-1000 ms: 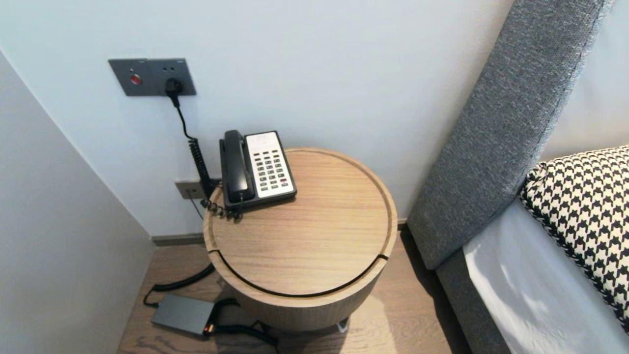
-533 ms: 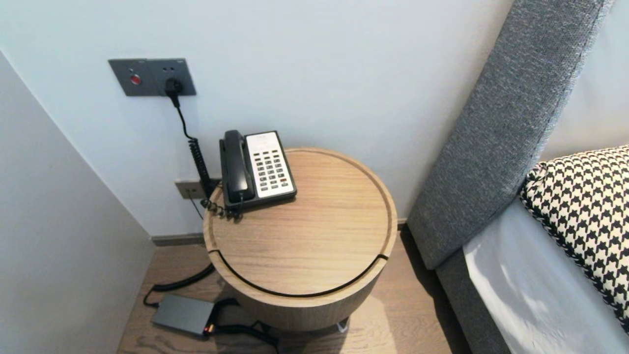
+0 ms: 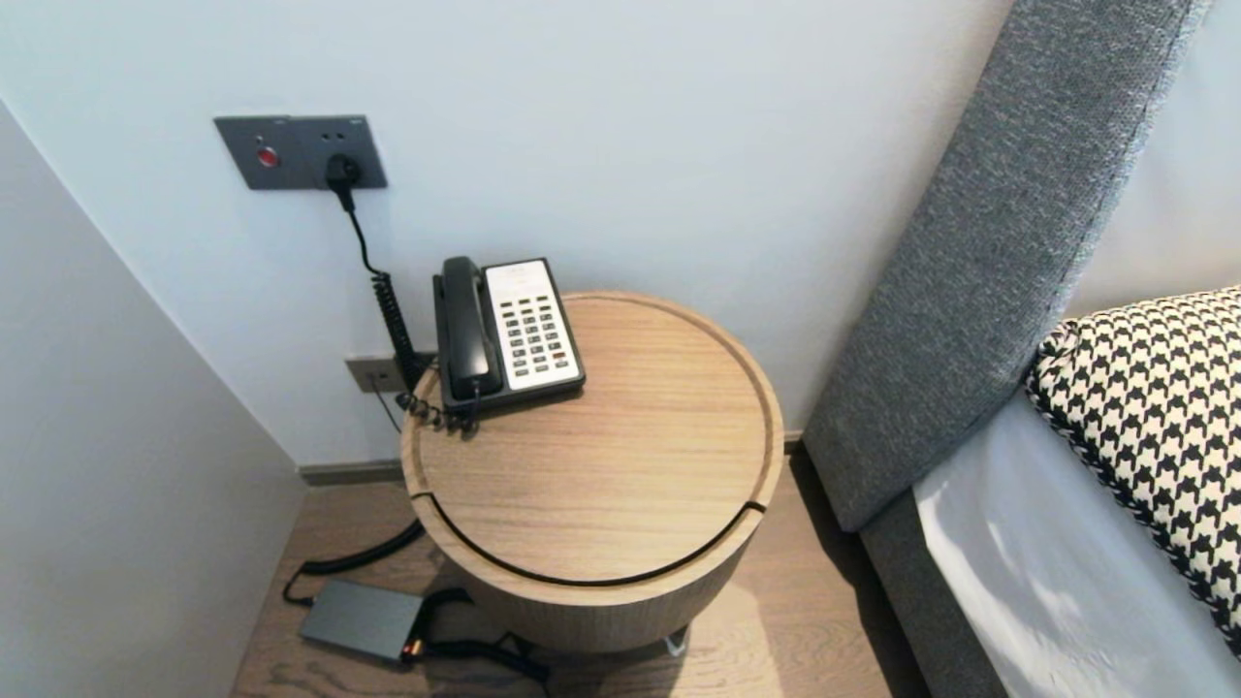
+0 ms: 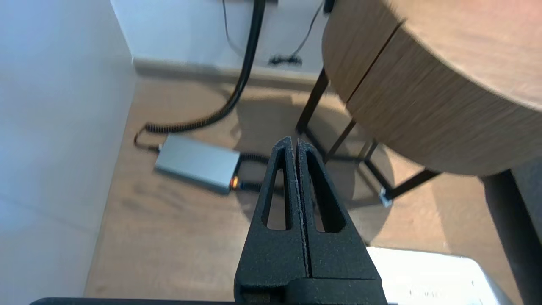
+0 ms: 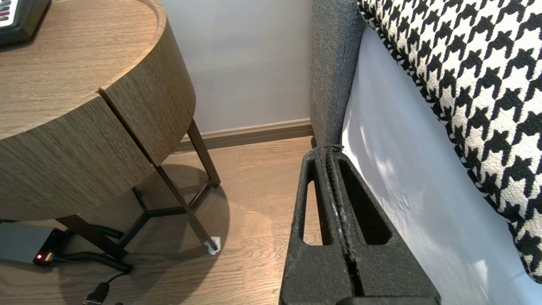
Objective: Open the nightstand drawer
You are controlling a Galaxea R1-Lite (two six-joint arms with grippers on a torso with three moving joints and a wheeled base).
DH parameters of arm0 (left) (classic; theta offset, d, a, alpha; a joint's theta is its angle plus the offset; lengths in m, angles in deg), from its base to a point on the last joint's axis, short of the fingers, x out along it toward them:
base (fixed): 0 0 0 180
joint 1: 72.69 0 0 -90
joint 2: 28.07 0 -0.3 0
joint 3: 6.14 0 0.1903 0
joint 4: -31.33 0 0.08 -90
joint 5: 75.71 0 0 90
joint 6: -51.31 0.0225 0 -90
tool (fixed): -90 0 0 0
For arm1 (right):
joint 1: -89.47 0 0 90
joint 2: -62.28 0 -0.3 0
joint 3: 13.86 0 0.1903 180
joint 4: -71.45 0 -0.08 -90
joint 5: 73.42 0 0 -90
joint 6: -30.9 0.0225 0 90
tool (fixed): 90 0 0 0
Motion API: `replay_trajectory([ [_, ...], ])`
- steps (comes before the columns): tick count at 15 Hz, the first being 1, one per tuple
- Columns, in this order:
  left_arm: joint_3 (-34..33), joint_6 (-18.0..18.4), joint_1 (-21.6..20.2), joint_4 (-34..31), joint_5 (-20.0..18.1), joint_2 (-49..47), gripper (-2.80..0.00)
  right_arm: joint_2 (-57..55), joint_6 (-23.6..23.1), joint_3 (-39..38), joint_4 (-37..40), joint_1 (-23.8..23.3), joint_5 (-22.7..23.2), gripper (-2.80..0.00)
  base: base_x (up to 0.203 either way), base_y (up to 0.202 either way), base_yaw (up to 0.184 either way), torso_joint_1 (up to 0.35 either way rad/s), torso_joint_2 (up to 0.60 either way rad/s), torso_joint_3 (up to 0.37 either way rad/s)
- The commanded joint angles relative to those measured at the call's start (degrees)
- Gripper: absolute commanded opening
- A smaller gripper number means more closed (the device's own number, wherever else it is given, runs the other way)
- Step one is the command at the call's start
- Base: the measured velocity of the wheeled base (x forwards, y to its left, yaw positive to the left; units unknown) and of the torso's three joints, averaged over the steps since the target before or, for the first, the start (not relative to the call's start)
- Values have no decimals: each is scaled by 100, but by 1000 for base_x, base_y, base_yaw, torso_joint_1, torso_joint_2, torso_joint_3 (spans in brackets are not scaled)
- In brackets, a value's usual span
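Note:
A black desk telephone (image 3: pixel 506 334) with a white keypad and its handset on the cradle sits at the back left of a round wooden side table (image 3: pixel 620 485). Neither arm shows in the head view. My left gripper (image 4: pixel 295 142) is shut and empty, hanging low beside the table's drum (image 4: pixel 423 106), pointing down at the floor near a grey power adapter (image 4: pixel 197 163). My right gripper (image 5: pixel 328 149) is shut and empty, parked low between the table (image 5: pixel 76 110) and the bed side (image 5: pixel 402 178).
A grey wall panel (image 3: pixel 299 151) holds a plug with a coiled cord (image 3: pixel 393 315) running down to the adapter (image 3: pixel 361 618) on the wood floor. A grey upholstered headboard (image 3: pixel 979 252) and a houndstooth pillow (image 3: pixel 1154 407) stand right. A wall (image 3: pixel 116 504) closes the left side. Thin dark table legs (image 5: pixel 199 169) stand below.

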Motion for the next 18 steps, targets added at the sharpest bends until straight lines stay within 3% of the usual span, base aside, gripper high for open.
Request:
replay_trajectory([
  [1,-7,-10,11,4,-54,466,-280,2,-1,-158,-5,1,0,-280,0,0,0,0,0,0],
  [6,-131,-22,16,371,-162,721,-280,-7,-1,-158,-5,1,0,-280,0,0,0,0,0,0],
  [8,-392,-99,16,992,-103,721,-280,2,-1,-158,-5,1,0,-280,0,0,0,0,0,0],
  [11,-447,-536,16,1028,-12,721,-280,-6,-1,-158,-5,1,0,-280,0,0,0,0,0,0],
  [16,-447,-135,16,1063,-12,723,-280,-1,-1,-158,-5,1,0,-280,0,0,0,0,0,0],
  [18,-447,-141,16,1063,-12,730,-280,1,-1,-158,-5,1,0,-280,0,0,0,0,0,0],
])
